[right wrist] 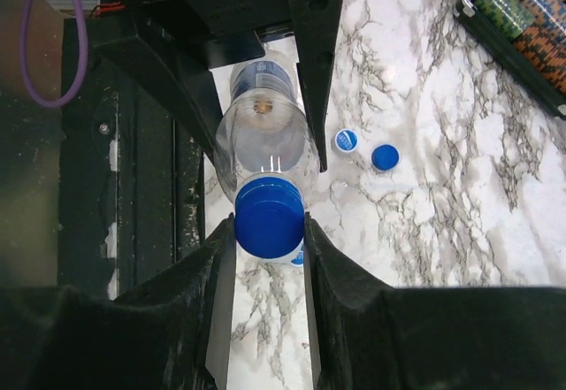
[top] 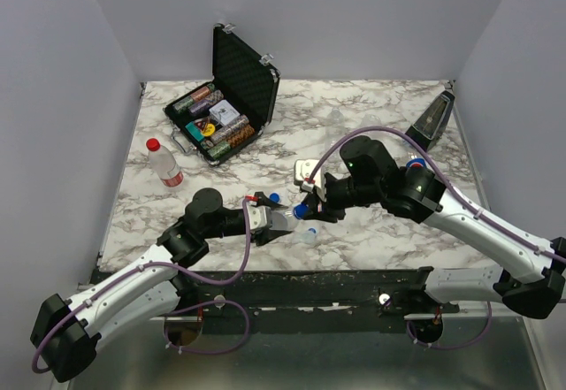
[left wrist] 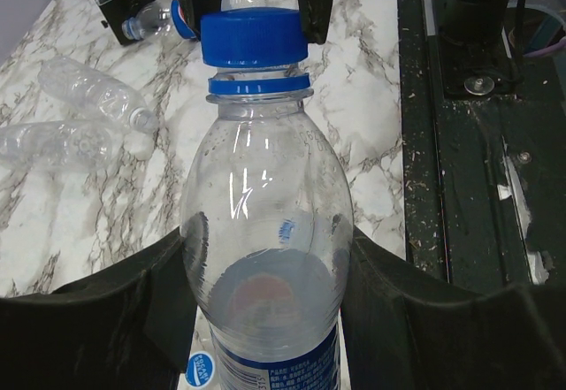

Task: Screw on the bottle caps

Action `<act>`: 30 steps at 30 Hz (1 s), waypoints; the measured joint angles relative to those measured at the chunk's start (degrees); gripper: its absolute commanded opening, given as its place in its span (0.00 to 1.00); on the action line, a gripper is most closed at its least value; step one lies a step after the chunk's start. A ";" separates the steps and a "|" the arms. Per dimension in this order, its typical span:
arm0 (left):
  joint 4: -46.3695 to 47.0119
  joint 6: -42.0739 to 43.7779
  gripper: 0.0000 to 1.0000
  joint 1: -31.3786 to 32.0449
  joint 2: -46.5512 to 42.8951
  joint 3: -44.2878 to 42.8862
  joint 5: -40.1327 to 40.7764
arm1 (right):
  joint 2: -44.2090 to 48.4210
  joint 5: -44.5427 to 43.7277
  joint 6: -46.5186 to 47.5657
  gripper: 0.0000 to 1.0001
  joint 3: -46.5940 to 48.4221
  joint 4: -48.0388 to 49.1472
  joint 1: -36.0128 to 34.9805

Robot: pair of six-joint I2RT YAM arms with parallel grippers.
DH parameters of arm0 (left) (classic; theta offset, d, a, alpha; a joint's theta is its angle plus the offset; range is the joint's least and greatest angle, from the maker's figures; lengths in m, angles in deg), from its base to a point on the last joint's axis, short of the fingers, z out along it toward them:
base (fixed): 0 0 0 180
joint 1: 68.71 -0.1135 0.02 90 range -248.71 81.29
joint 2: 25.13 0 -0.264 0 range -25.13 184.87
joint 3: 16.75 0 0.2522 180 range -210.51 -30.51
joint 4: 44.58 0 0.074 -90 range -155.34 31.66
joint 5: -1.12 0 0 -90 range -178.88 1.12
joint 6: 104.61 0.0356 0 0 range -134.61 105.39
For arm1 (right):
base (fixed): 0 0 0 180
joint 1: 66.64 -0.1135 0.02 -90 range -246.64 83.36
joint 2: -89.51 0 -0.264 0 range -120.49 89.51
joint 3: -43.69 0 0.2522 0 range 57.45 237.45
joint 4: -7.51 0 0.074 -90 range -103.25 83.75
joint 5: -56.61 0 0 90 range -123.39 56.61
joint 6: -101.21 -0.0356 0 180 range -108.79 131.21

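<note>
Front centre, left hand (left wrist: pixel 265 315) grips bottle (left wrist: pixel 265 187); right hand (right wrist: pixel 268 231) pinches blue cap (right wrist: pixel 268 216); left wrist view shows loose bottles (left wrist: pixel 88 98) beyond.

A: What colours are on the clear plastic bottle with the blue label (left wrist: pixel 265 231)?
B: See-through body, blue label with white print, a blue neck ring (left wrist: pixel 259 83), and a round blue plastic screw cap (left wrist: pixel 254 36).
A: The tabletop?
B: The marble-patterned table (top: pixel 389 231) is white with grey-brown veins. The 2 loose caps on it: a plain blue round cap (right wrist: pixel 385 156) and a white round cap with a blue logo (right wrist: pixel 345 141).
A: The other bottle?
B: The small clear bottle with the red-and-white label (top: pixel 166 169) has a red round cap (top: pixel 153 144).
A: Anything else?
B: The rectangular black case (top: pixel 246 70) shows striped poker chips (top: pixel 212 125) in green, brown and reddish tones. The robot arms (top: pixel 133 288) are white with black joints, trailing purple cables (top: pixel 243 262).
</note>
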 measured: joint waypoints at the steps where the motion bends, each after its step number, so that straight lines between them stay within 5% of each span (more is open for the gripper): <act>1: 0.00 0.00 0.09 0.00 0.02 0.04 0.02 | -0.11 -0.31 -0.57 0.23 0.00 0.00 -0.07; 30: 10.19 -6.47 0.06 0.00 0.81 3.82 6.36 | -3.39 -10.88 -24.68 0.13 2.93 1.70 1.38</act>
